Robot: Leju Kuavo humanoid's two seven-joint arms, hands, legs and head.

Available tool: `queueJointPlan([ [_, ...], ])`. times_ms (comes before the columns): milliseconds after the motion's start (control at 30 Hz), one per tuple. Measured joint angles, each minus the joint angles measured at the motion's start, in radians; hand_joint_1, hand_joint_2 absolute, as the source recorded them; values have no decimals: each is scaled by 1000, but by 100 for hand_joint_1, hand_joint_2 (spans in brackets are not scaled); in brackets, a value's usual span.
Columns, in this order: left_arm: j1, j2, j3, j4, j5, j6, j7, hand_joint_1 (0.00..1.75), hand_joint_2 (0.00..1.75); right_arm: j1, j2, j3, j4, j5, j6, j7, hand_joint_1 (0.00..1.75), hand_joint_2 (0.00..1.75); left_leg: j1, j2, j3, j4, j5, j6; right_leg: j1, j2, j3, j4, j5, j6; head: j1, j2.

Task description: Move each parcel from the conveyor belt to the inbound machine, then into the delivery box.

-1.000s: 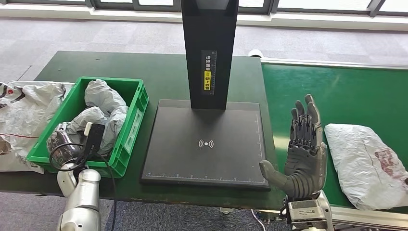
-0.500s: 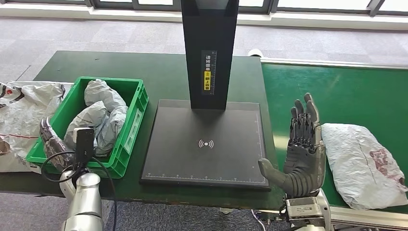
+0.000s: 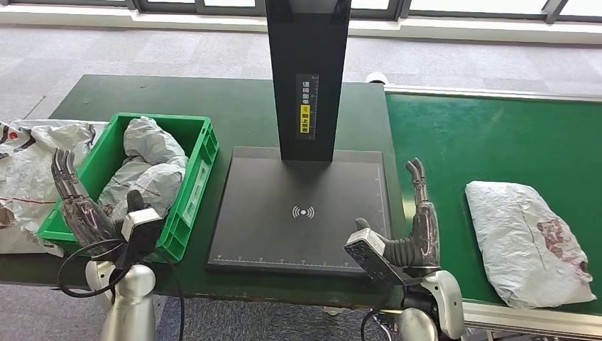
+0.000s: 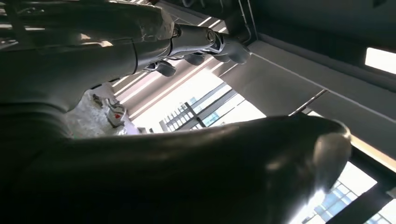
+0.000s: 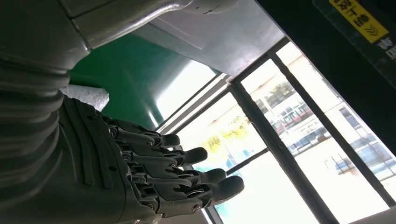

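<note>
A grey plastic-wrapped parcel with a reddish mark lies on the green conveyor belt at the right. My right hand stands open and edge-on at the near right corner of the black inbound machine's plate, a short way left of that parcel, holding nothing. In the right wrist view its fingers are stretched out straight. The green delivery box at the left holds several grey parcels. My left hand is raised open by the box's near left corner, fingers pointing up.
The machine's black post rises behind the plate with a yellow label. A large white crumpled bag lies left of the box. The table's near edge runs just in front of both hands.
My left hand has come up at the near left corner of the box. My right hand has turned from palm-facing to edge-on and dropped. The parcel on the belt has drifted left.
</note>
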Motion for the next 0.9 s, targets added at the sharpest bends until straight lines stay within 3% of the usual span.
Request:
queueJointPlan([
  [900,18,1,-113,-52,94,0,-68,0,0,-5,-30,0,111,16,17,60,0,175,1,0,-1,0,0,0,0,0,0,0,0,0,0,0],
])
